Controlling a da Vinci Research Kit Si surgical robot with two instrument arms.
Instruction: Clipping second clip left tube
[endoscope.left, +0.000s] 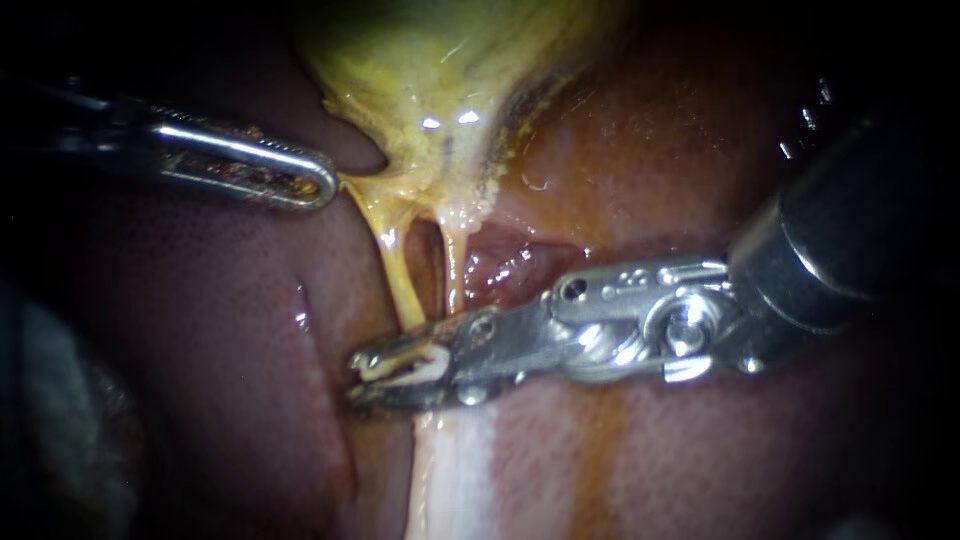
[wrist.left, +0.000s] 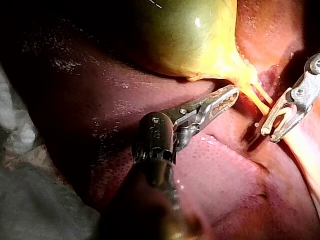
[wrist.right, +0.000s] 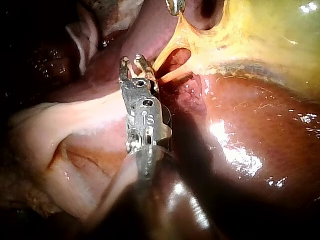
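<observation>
Left tube, thin yellow cord, glossy gallbladder

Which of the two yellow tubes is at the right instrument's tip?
The left tube: its lower end meets the tip of the right instrument; the right tube lies beside.

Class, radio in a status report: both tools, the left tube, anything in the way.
Left tool shut on gallbladder. Right tool jaws open at left tube, not closed. Right tube close beside.

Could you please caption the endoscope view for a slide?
Left instrument, jaws shut, grips the yellow-green gallbladder edge; right instrument, jaws open, meets the thin yellow left tube.
</observation>
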